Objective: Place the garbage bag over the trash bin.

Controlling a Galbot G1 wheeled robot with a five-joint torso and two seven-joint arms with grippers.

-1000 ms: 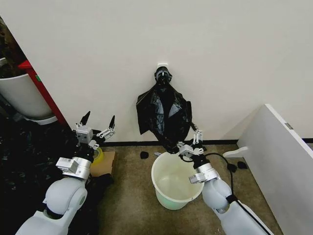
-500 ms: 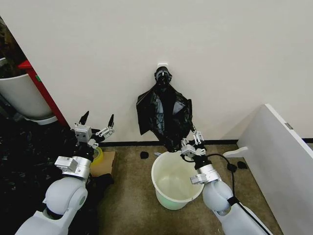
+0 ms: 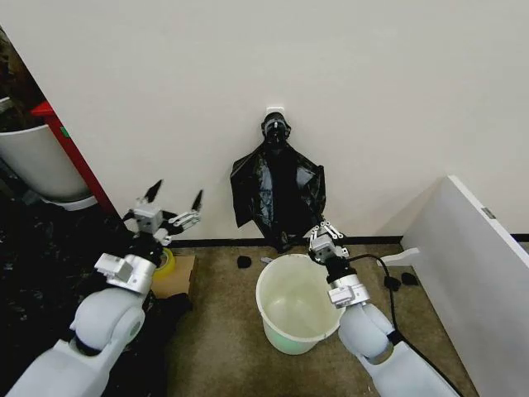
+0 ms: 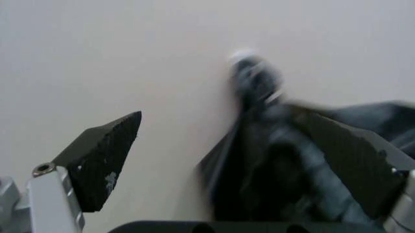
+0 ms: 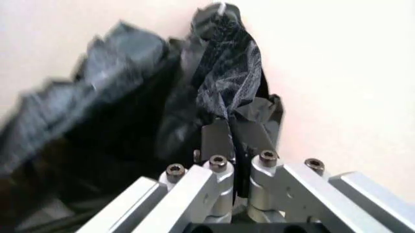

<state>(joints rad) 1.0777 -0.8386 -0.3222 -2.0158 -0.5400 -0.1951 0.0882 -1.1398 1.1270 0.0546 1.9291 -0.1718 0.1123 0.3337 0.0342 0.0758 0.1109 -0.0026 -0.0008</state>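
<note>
Early days yet: the garbage bag hangs on the wall above the empty trash bin, nothing draped over it. Right gripper pinches the bag's lower edge, jaws closed; left gripper spread wide, well aside.

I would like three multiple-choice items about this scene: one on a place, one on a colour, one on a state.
1. Where does the glossy black plastic garbage bag hang?
A. on the wall above the bin
B. inside the bin
C. on the floor

2. What colour is the round plastic trash bin?
A. red
B. white
C. blue

3. How is the left claw?
A. shut on the bag
B. shut, holding nothing
C. open

Answers: 1 A, it hangs from a wall hook; 2 B, its rim and wall are white; 3 C, its fingers are spread.
</note>
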